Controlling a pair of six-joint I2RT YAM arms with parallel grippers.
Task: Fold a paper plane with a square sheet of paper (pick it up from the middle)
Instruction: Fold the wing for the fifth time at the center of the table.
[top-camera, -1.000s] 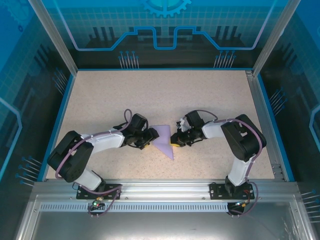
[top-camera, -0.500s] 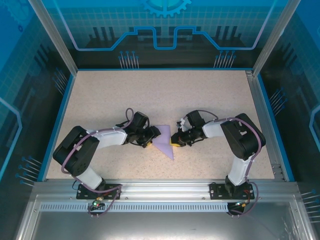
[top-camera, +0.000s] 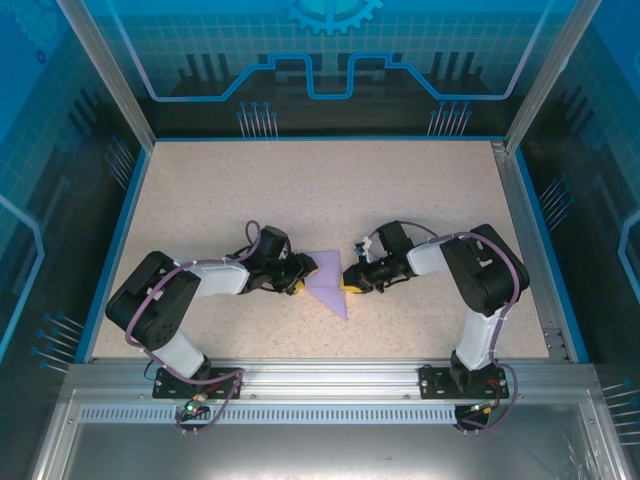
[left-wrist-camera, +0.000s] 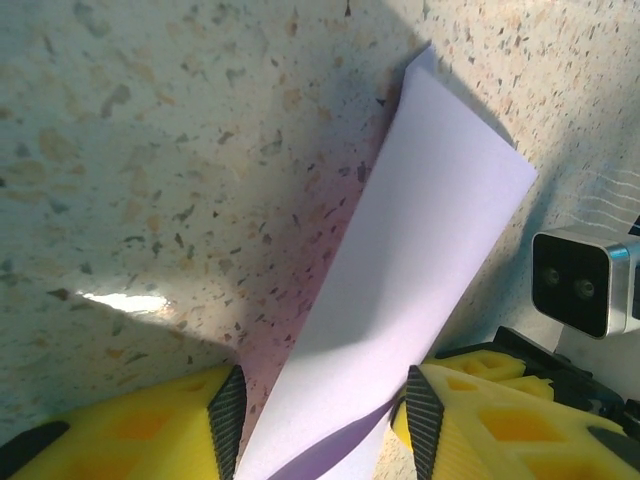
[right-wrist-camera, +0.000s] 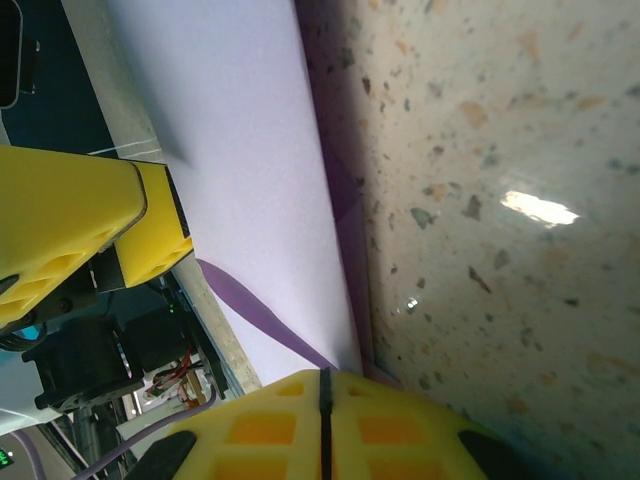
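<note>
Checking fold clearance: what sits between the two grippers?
The folded lavender paper, in the top view: it spans the gap from the left gripper to the right gripper.

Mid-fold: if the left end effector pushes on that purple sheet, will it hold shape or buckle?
Probably buckles: the sheet curves up inside the open left end effector instead of lying flat. It looks thin and light, so it may slide on the smooth table, though the shut right end effector seems to pinch its edge.

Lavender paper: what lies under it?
Speckled table shows beneath the lifted edge of the lavender paper. What lies under its flat part is covered.
</note>
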